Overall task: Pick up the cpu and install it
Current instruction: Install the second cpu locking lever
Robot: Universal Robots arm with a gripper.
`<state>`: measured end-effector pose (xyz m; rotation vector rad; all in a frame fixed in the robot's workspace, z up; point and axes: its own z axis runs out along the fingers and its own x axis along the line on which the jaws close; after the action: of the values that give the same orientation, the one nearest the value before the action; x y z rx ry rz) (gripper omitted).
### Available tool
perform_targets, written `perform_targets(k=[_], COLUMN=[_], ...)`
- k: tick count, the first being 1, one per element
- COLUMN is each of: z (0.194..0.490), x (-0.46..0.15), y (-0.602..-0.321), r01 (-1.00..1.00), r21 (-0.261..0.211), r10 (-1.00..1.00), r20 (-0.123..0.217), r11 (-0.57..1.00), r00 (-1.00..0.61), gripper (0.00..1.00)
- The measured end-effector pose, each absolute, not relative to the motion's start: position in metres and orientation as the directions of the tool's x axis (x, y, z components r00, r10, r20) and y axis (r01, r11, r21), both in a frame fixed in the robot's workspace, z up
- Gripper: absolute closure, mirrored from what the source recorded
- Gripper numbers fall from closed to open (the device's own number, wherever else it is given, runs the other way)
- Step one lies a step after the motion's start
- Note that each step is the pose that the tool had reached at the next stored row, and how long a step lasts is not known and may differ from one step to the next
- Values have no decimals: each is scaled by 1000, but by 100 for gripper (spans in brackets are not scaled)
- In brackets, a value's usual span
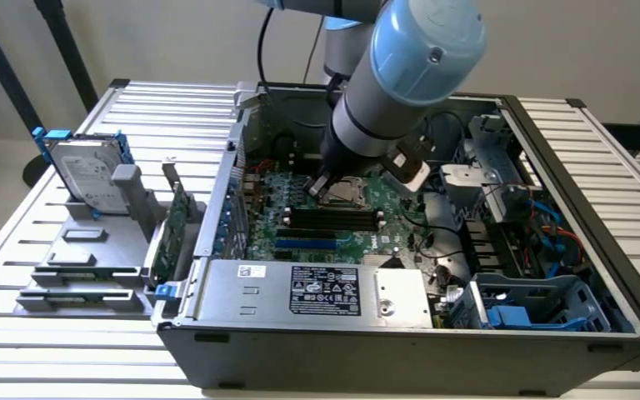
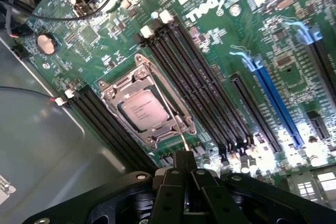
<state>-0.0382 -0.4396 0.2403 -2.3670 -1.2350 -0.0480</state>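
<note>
Silver and boxy, the power supply (image 1: 309,293) with its black label sits nearest in the exterior view, along the front edge of the open computer case (image 1: 409,350). Behind it lies the green motherboard (image 1: 297,221), and the robot arm (image 1: 403,75) reaches down over its middle. Just under the arm's end the cpu (image 1: 350,192) shows as a small grey square in its socket. Off to the exterior view's left, a hard drive (image 1: 84,173) with blue brackets stands on a grey rack, well apart from the case.

Black fingers of the claw (image 2: 185,174) fill the near edge of the wrist view — pressed together, with a thin metal rod running up from between them toward the socket. That rod looks like the socket's latch lever, though I cannot say whether the claw pinches it or only touches it. The cpu (image 2: 144,109) lies flat inside the metal socket frame (image 2: 148,106), between 2 banks of black memory slots (image 2: 202,85).

Judging by its look, the chip is light, stiff and thin, with a smooth metal top that would be slippery — and fragile underneath. Its outer edges are the safe place to grip.
</note>
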Motion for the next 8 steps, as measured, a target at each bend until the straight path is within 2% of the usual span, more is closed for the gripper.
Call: perform_targets(k=[8], z=[232], x=[-43], y=[-441], r01=[786], r21=[-379], r10=[768], r20=[242], r11=[-488], r00=[593], gripper=[89])
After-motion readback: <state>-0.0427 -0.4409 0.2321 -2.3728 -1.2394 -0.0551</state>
